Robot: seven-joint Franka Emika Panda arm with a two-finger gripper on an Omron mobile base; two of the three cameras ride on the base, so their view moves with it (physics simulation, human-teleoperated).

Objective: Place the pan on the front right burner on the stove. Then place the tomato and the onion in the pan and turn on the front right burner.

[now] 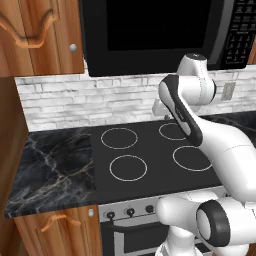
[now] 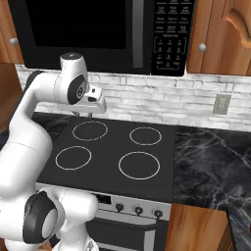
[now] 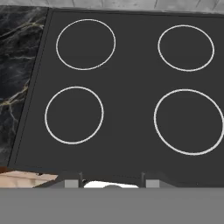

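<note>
I'm holding the hand above the stove, looking down; I can't tell how far its fingers are parted, though nothing seems gripped. The front right burner is lying bare, black marble bench alongside.

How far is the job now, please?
Nothing looks done yet. The front right burner on the stove is bare: no pan stands on its ring. In hand: the claw hangs above the cooktop, jaws apart with nothing between them. Left: set the pan there, put in the tomato and onion, then turn on the burner with a knob.
</note>
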